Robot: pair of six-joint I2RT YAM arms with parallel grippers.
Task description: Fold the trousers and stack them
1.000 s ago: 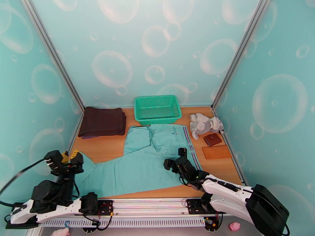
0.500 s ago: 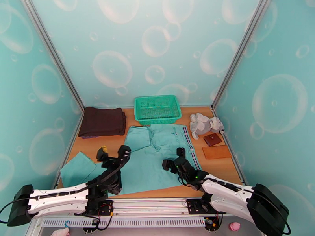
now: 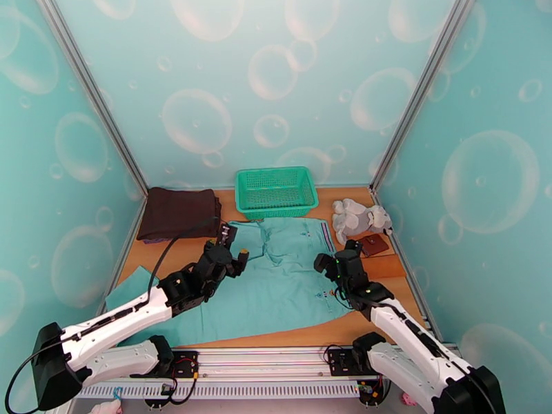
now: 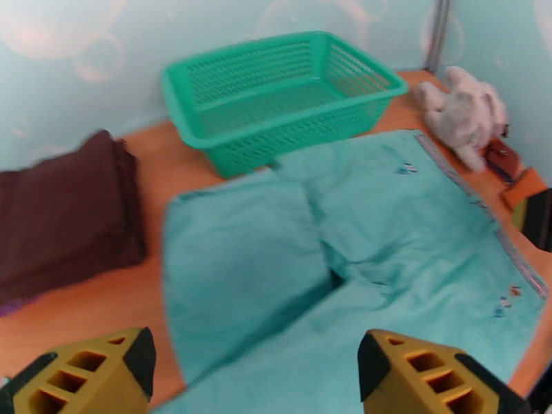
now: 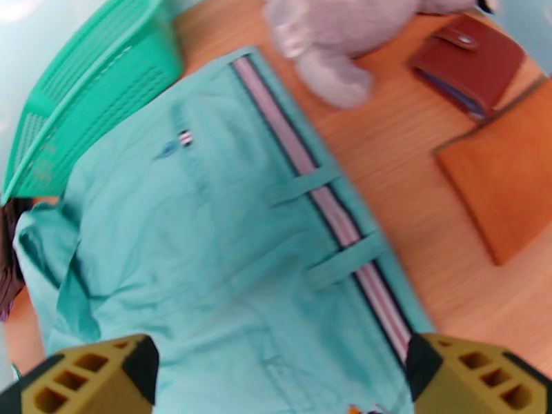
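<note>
You had the trousers (image 3: pixel 276 288) lying flat across the middle of the worktop (image 3: pixel 183 260), the striped waistband (image 5: pixel 324 201) on the right and the legs running left, with one end reaching the near-left corner. They looked light, thin and quite limp, so I judged they would sag and crease from whatever point you lifted and might slide on the smooth wood. A pinch on an edge seemed the best hold: a waistband corner on the right, and a leg hem or outer seam on the left, so that the fold stayed square.

Your left claw (image 4: pixel 255 370) hung over the far-left part of the cloth with its jaws spread wide, nothing between them and no touch that I could see. Your right claw (image 5: pixel 276 381) hovered over the waistband, jaws fully apart and likewise empty.

Just beyond the trousers stood the green basket (image 3: pixel 276 191), with the dark brown folded garment (image 3: pixel 181 213) at far left and a plush toy (image 3: pixel 359 219) at far right.
</note>
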